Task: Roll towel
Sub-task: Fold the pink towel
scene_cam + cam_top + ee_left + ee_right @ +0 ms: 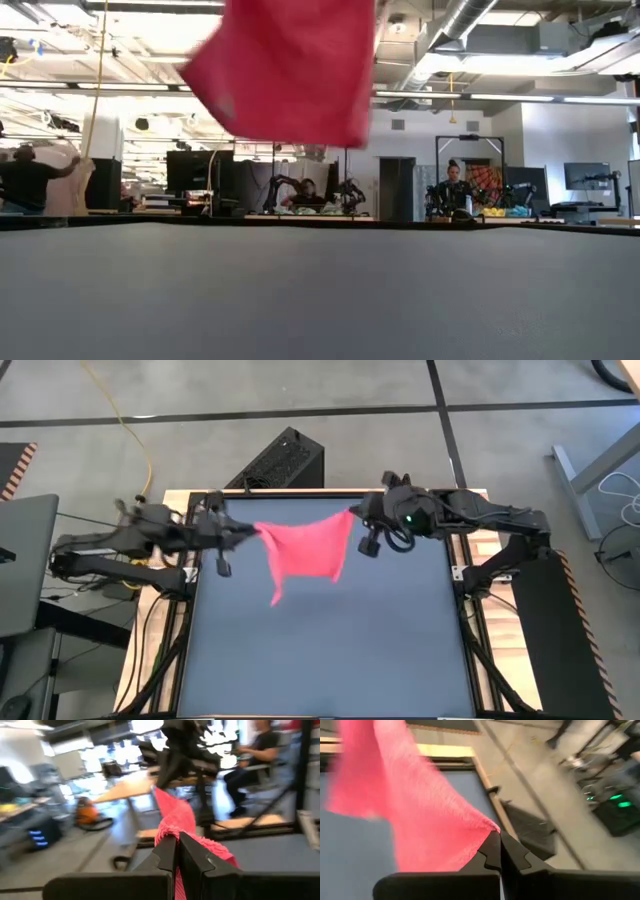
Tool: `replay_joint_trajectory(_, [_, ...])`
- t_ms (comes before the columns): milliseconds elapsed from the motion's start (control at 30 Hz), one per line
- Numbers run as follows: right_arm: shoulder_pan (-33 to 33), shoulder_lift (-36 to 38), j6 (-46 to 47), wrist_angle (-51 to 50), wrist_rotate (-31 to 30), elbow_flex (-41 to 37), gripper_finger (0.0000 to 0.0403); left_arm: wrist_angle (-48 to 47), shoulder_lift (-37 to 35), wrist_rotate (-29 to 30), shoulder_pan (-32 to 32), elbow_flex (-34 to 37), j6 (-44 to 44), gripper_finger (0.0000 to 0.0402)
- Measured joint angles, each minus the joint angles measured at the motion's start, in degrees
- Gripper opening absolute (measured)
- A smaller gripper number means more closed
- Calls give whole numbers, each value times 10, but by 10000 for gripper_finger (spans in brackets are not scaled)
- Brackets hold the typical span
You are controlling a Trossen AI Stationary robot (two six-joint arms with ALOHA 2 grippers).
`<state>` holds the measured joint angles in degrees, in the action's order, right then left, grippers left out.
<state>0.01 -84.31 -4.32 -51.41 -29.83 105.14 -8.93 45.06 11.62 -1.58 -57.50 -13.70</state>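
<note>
The pink towel is held aloft toward twelve o'clock, one corner clenched by the left gripper, another by the right gripper; it should be kept taut and lowered flat before rolling.

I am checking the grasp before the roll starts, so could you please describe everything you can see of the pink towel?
The towel is a small, plain bright pink cloth of soft woven fabric. It hangs in the air above the dark table, near its far edge, stretched between two corners. The left gripper is shut on one upper corner, the right gripper on the other. The rest droops freely, one lower corner trailing down.
</note>
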Motion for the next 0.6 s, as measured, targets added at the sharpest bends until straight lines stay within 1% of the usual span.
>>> replay_joint_trajectory(100, [-34, -18, -41, 31, -2, 0, 14, -77, 13, 53, 0, -60, -21, 0])
replay_joint_trajectory(200, [-64, -42, -66, 46, 18, 0, 13, -138, 35, 90, -2, -88, -42, 0])
replay_joint_trajectory(300, [-78, -60, -73, 30, 48, 0, 13, -194, 58, 92, -12, -92, -64, 0])
replay_joint_trajectory(367, [-76, -70, -80, -1, 54, 0, 13, -243, 71, 78, -19, -91, -67, 0])
replay_joint_trajectory(433, [-62, -71, -75, -46, 64, -2, 13, -292, 79, 41, -26, -92, -49, 0])
replay_joint_trajectory(467, [-54, -72, -66, -67, 79, -7, 13, -317, 85, 11, -28, -89, -32, 0])
replay_joint_trajectory(533, [-30, -69, -34, -112, 111, -18, 13, -347, 93, -64, -26, -74, 6, 0])
replay_joint_trajectory(600, [4, -69, 17, -140, 141, -36, 13, -353, 101, -151, -10, -45, 44, 0])
